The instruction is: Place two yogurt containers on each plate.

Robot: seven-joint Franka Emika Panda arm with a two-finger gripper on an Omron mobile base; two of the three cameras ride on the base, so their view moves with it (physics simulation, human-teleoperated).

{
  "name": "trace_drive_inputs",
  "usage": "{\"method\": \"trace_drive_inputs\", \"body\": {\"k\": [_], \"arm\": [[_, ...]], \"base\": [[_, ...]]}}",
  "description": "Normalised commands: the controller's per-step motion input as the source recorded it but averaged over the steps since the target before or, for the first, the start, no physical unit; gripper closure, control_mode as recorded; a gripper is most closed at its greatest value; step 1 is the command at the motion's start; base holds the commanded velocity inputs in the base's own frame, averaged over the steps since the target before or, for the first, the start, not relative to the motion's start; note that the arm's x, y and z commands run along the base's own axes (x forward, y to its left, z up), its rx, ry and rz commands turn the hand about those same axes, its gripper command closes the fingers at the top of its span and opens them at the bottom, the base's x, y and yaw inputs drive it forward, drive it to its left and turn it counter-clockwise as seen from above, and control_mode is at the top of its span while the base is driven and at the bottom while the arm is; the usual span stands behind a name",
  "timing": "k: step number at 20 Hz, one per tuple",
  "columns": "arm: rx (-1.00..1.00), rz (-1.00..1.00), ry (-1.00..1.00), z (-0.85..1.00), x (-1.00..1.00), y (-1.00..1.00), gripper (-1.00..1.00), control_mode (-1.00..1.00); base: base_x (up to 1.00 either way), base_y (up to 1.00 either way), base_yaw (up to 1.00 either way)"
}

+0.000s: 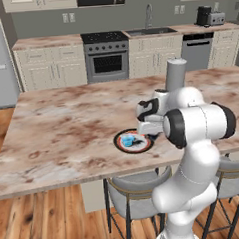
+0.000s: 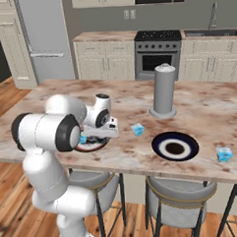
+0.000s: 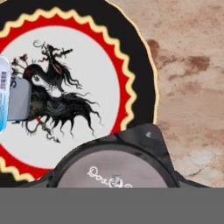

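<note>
A long marble-topped island counter (image 1: pixel 67 129) runs across both base views, with grey stools tucked under its near edge. On its far part stands a tall grey cylinder (image 2: pixel 164 91), upright and well apart from the plates. The white arm reaches low over the red-orange rimmed plate (image 1: pixel 124 147), which lies near the counter's near edge; in the hand view its white centre carries a black dragon-like drawing inside a red ring with a yellow scalloped border. To the right in the right base view, the dark blue-black rimmed plate (image 2: pixel 175 146) lies flat with nothing on it. The gripper (image 1: pixel 145 138) hangs just over the right side of the red plate, and its fingers are closed on a container, though the hand hides them in the base views. A dark blackish yogurt container (image 3: pixel 116 168) sits at the bottom of the hand view, held in the gripper above the plate's rim area. One pale blue yogurt container (image 1: pixel 127 140) rests on the left part of the red plate, another (image 2: pixel 137 129) stands on the counter between the two plates, and a third (image 2: pixel 224 154) stands to the right of the blue-black plate, near the counter's edge
</note>
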Motion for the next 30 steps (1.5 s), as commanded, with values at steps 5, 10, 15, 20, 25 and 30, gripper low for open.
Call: {"method": "trace_drive_inputs", "body": {"k": [5,10,15,20,25,30], "arm": [[0.0,0.06,0.0,0.06,-0.01,0.23,1.0,-1.0],[0.0,0.03,0.0,-0.01,0.19,0.0,1.0,-1.0],[0.0,0.04,0.0,-0.15,0.14,0.01,1.0,-1.0],[0.0,0.04,0.0,-0.19,0.01,0.08,1.0,-1.0],[0.0,0.02,0.0,-0.02,0.0,0.02,-1.0,-1.0],[0.0,0.0,0.0,0.0,0.0,0.0,-1.0,-1.0]], "base": [[0.0,0.0,0.0],[0.0,0.0,0.0],[0.0,0.0,0.0],[0.0,0.0,0.0],[0.0,0.0,0.0],[0.0,0.0,0.0]]}}
